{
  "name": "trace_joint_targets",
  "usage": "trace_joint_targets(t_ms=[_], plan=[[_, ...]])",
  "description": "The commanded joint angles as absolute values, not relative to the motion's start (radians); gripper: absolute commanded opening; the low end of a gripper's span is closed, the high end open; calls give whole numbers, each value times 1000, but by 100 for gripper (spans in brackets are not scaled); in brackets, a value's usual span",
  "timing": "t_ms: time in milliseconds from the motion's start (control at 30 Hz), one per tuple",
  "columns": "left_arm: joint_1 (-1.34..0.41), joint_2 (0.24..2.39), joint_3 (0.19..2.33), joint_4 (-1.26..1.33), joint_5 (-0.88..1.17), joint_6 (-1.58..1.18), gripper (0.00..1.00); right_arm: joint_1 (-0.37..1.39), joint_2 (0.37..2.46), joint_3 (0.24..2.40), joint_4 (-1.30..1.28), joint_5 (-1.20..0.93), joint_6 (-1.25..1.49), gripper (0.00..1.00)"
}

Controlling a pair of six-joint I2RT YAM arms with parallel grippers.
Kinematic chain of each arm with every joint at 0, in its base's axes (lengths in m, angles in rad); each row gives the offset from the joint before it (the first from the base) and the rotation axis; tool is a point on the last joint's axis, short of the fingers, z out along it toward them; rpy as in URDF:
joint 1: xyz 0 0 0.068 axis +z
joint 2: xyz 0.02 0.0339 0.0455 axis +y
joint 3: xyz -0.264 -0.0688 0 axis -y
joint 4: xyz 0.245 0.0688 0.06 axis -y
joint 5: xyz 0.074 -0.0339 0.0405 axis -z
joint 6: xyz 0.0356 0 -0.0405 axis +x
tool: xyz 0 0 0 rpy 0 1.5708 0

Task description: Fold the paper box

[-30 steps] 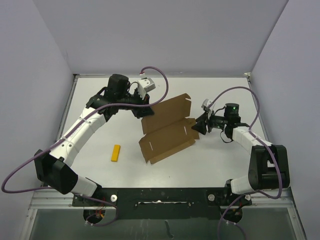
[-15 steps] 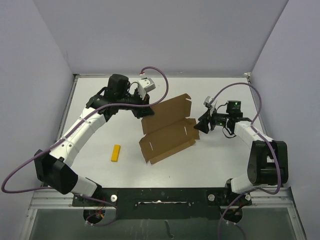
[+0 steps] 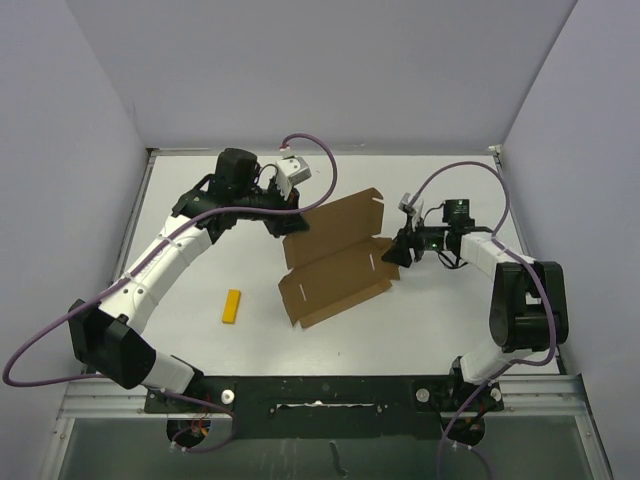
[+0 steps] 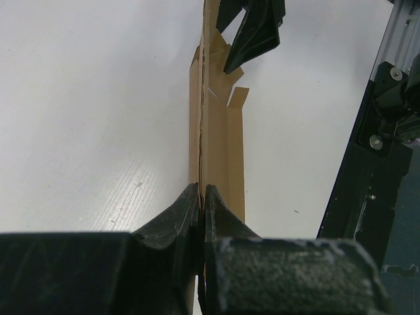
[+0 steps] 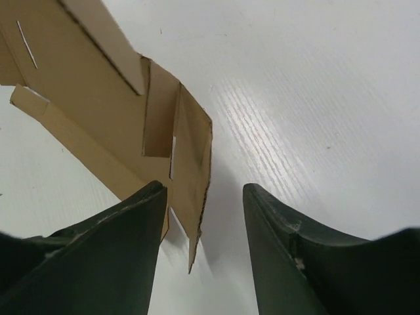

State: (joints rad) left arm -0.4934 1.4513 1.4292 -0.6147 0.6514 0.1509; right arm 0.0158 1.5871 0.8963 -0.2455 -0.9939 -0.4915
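Observation:
The paper box (image 3: 335, 262) is a brown cardboard sheet with flaps, partly folded, in the middle of the table. My left gripper (image 3: 296, 224) is shut on its far-left edge and holds the sheet lifted; in the left wrist view the cardboard (image 4: 213, 138) runs edge-on out from between the jaws (image 4: 201, 197). My right gripper (image 3: 392, 254) is open at the box's right end. In the right wrist view a side flap (image 5: 187, 161) hangs between the open fingers (image 5: 205, 197), close to the left one.
A small yellow bar (image 3: 232, 306) lies on the white table (image 3: 420, 320) to the left of the box. The black frame of the arm bases (image 3: 320, 390) runs along the near edge. Purple cables loop above both arms.
My right arm has swung its wrist and elbow inward and toward the far side, with its gripper staying at the box's right flap. The left arm and the box have not visibly moved.

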Motion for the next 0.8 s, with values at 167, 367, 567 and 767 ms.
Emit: trace_joint_targets(t_ms=[167, 367, 567, 767], plan=[[-488, 1409, 1445, -574, 683, 166, 0, 43, 1602, 938, -198, -1001, -487, 0], [-484, 1404, 1469, -586, 710, 146, 0, 57, 1458, 834, 80, -948, -378, 0], [-459, 1426, 1475, -584, 742, 116, 0, 120, 1415, 717, 333, -825, -334, 0], [-421, 1499, 1465, -545, 799, 46, 0, 136, 1446, 604, 585, -785, -329, 0]])
